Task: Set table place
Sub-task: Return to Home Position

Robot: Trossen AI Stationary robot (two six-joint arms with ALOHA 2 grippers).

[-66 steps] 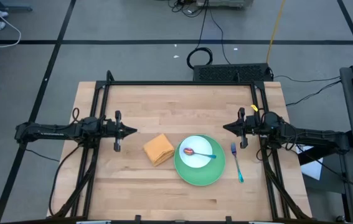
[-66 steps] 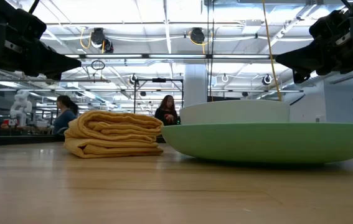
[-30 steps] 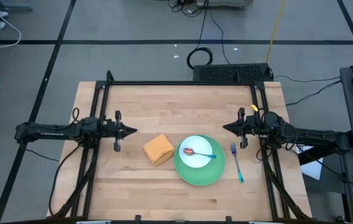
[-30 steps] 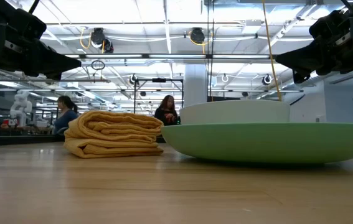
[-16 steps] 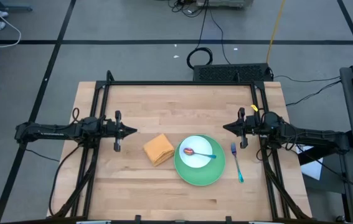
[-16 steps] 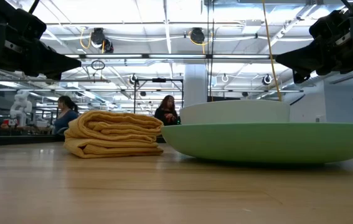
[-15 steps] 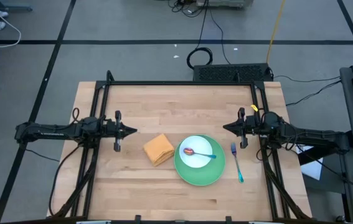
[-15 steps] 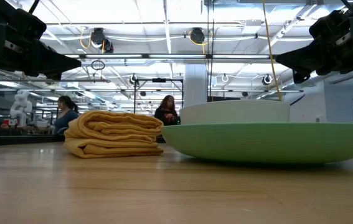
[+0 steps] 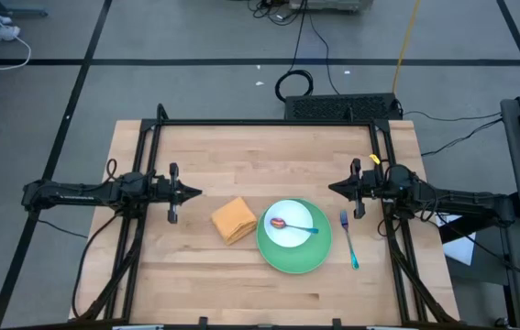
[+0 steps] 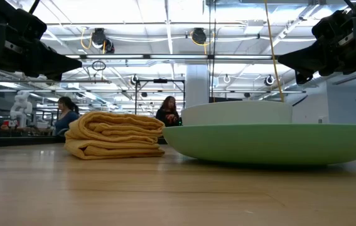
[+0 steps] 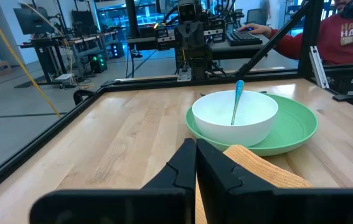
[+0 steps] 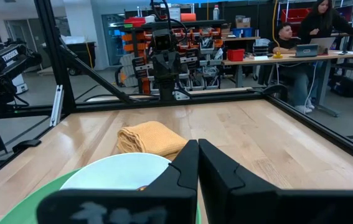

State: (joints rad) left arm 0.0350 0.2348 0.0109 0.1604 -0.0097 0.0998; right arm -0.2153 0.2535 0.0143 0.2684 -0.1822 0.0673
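Note:
A green plate (image 9: 294,249) lies on the table's near middle, with a white bowl (image 9: 291,225) on it. A teal-handled spoon (image 9: 293,225) with a reddish bowl lies in the white bowl. A folded orange napkin (image 9: 233,220) lies left of the plate. A blue-handled fork (image 9: 348,240) lies right of it. My left gripper (image 9: 197,192) is shut and empty, above the table left of the napkin. My right gripper (image 9: 333,189) is shut and empty, above the table just beyond the fork.
A black frame (image 9: 269,123) runs around the tabletop's far and side edges. Bare wood lies across the far half (image 9: 269,156) and the near strip (image 9: 214,293) of the table. People sit at desks in the room beyond (image 12: 294,43).

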